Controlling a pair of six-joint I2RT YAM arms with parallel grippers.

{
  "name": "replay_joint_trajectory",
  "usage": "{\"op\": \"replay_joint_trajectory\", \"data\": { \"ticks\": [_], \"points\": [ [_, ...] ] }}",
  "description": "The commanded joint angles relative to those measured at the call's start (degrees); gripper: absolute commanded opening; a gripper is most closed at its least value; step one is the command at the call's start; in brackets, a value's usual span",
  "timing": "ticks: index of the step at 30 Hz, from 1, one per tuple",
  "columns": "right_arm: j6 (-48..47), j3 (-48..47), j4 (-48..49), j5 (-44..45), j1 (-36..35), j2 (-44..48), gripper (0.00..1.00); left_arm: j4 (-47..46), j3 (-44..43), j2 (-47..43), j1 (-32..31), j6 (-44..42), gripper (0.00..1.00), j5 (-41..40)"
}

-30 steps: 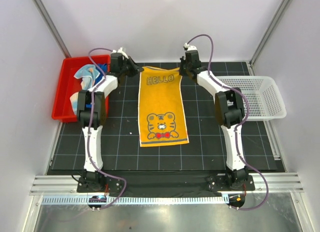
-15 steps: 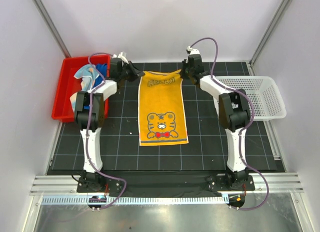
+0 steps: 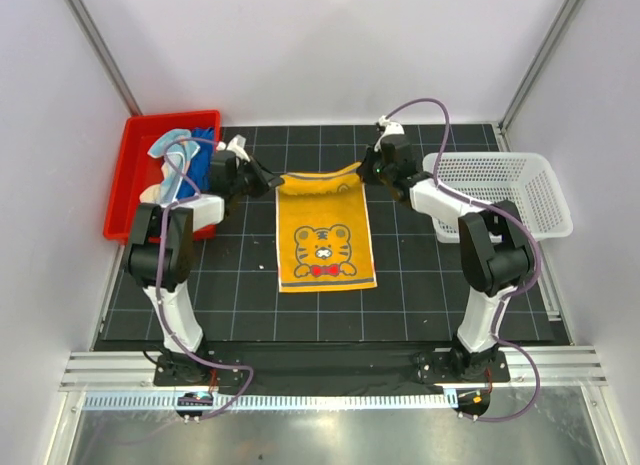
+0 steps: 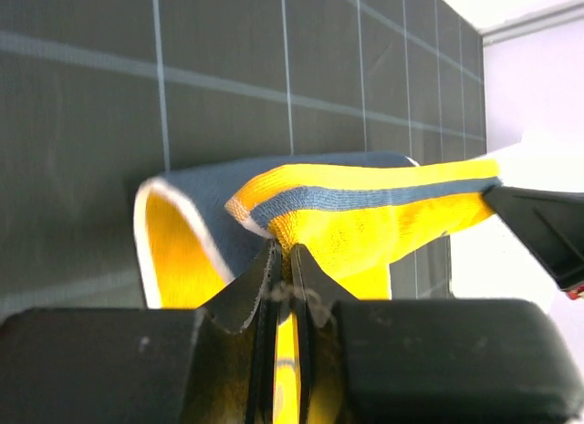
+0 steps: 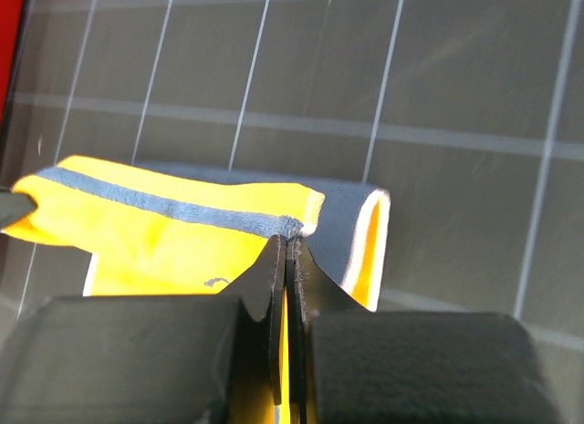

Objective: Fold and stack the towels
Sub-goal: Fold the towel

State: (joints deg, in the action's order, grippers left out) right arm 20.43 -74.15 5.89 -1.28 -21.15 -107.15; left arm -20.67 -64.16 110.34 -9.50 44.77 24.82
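A yellow towel [image 3: 325,235] with a tiger print lies on the black grid mat, its far edge lifted and curled over toward the near side. My left gripper [image 3: 272,180] is shut on that edge's left corner, and the left wrist view shows its tips [image 4: 285,251] pinching the blue-striped hem of the towel [image 4: 383,205]. My right gripper [image 3: 365,172] is shut on the right corner, its tips [image 5: 286,242] tight on the towel [image 5: 164,242]. More towels [image 3: 180,150], blue and pale, sit bunched in the red tray.
The red tray [image 3: 125,185] stands at the left edge of the mat, close behind the left arm. A white mesh basket [image 3: 510,190] stands at the right, beside the right forearm. Grey walls enclose the mat at the back and on both sides.
Both grippers have drawn the towel's far edge up and toward the near side. The HELLO lettering has rolled under and the flat part looks shorter.
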Motion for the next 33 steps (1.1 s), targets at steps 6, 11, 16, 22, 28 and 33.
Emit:
{"op": "replay_joint_trajectory", "data": {
  "ticks": [6,11,16,22,28,33],
  "points": [
    [2.6,12.18,1.67,-1.71,-2.15,8.09,0.01,-6.23,13.26,-11.37,-2.89,-0.83,0.14,-3.02],
    [3.04,19.55,2.46,-1.18,-2.85,12.84,0.01,-7.54,21.52,-14.71,-5.09,-1.53,0.17,-5.39],
    [3.22,24.57,3.08,-1.01,-3.29,17.59,0.01,-9.48,26.45,-17.44,-6.15,-1.27,0.13,-6.27],
    [3.57,27.12,1.93,-1.1,-4.34,22.95,0.01,-7.9,29.09,-22.97,-6.94,-1.36,0.13,-7.59],
    [3.57,28.79,0.35,-0.39,-5.48,25.76,0.01,-4.83,30.67,-26.75,-7.82,-1.97,0.11,-8.47],
    [3.57,30.11,-0.97,0.49,-6.89,27.78,0.01,-2.98,32.17,-30.1,-8.52,-2.06,0.1,-9.17]
  ]
}}
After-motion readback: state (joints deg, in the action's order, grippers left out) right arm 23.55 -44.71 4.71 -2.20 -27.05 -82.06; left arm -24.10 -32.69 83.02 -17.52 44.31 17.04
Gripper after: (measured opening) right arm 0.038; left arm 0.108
